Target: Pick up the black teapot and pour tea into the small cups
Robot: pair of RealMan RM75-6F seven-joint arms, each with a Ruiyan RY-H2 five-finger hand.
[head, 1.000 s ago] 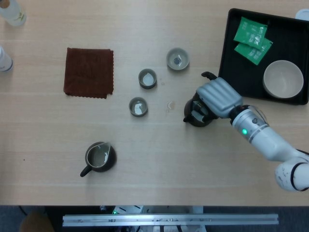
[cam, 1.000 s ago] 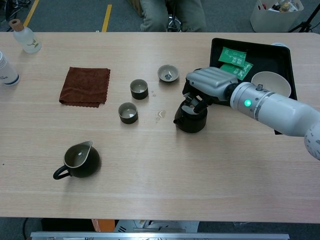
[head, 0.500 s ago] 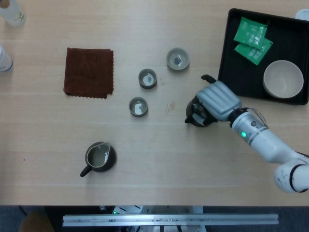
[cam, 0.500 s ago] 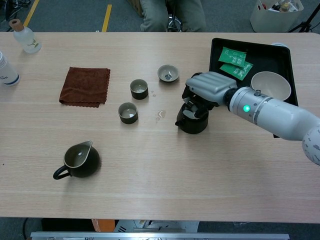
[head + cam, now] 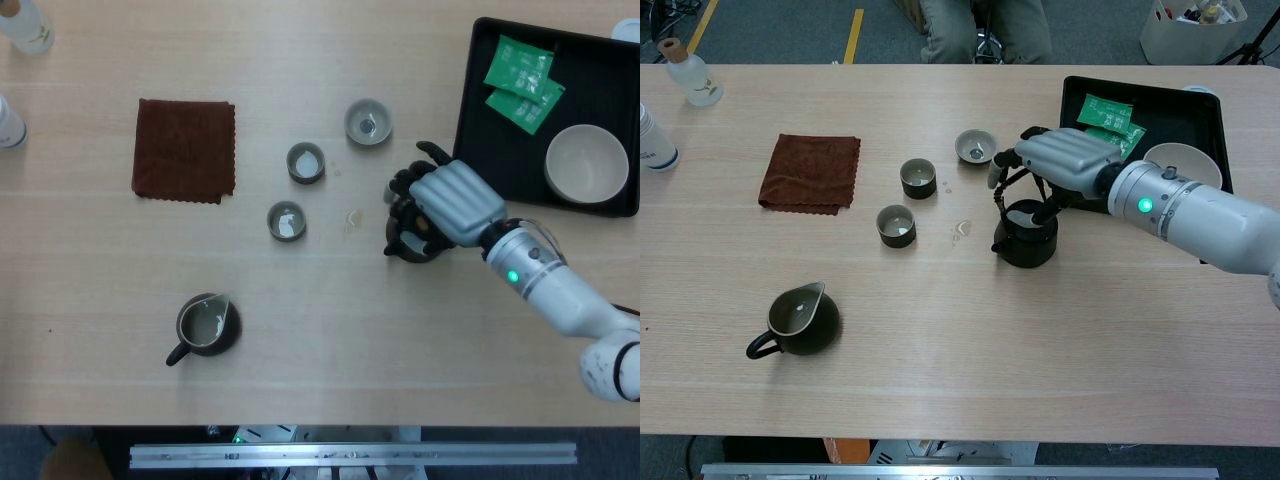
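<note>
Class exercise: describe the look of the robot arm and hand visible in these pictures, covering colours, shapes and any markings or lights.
Only the right arm shows: a smooth, rounded white-grey tube with a darker band near the wrist and a small glowing green light. The right hand has a ribbed silver-grey back and dark, black fingers.

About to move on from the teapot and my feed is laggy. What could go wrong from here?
1. The right hand sits over the teapot with fingers spread; lifting away carelessly could snag or tip it.
2. The nearest cup stands just beyond the fingertips; a sideways sweep might knock it.
3. A small wet patch lies beside the teapot, so its base may slide.
</note>
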